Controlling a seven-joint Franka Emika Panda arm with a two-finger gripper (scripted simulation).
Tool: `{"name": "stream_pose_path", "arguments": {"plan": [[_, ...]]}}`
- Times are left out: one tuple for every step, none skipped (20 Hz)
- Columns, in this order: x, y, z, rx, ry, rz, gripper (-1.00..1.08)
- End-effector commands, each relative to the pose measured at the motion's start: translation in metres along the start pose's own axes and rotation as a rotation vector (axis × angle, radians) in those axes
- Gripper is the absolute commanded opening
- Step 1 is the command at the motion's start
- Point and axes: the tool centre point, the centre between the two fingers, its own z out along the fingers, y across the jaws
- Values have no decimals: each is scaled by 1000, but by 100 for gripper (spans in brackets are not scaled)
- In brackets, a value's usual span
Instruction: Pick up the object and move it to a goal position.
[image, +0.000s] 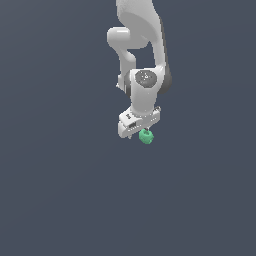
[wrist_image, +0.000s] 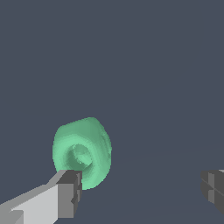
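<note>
The object (image: 146, 136) is a small bright green rounded lump, sitting just below the white arm's hand in the exterior view. In the wrist view the object (wrist_image: 81, 151) fills much more of the picture and shows a dimple in its middle. My gripper (image: 138, 132) hangs directly over it, pointing down. Its two grey fingertips (wrist_image: 70, 192) stand far apart, so my gripper (wrist_image: 140, 190) is open. One fingertip overlaps the lump's edge, while the other is well away from it. Whether that finger touches the lump I cannot tell.
A plain dark grey-blue ground (image: 60, 200) runs all around. The white arm (image: 142, 40) comes down from the top of the exterior view.
</note>
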Motion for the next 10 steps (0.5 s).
{"name": "stream_pose_path", "arguments": {"plan": [[0, -15, 4, -1, 8, -84, 100], [0, -20, 5, -1, 11, -112, 100], [0, -25, 6, -1, 13, -138, 100], [0, -30, 7, -1, 15, -162, 100], [0, -34, 8, -2, 17, -184, 100], [0, -38, 9, -2, 19, -204, 100], [0, -41, 10, -2, 21, -221, 100], [0, -44, 11, -2, 22, -237, 100], [0, -46, 11, -2, 24, -251, 100], [-1, -48, 12, -2, 25, -262, 100]]}}
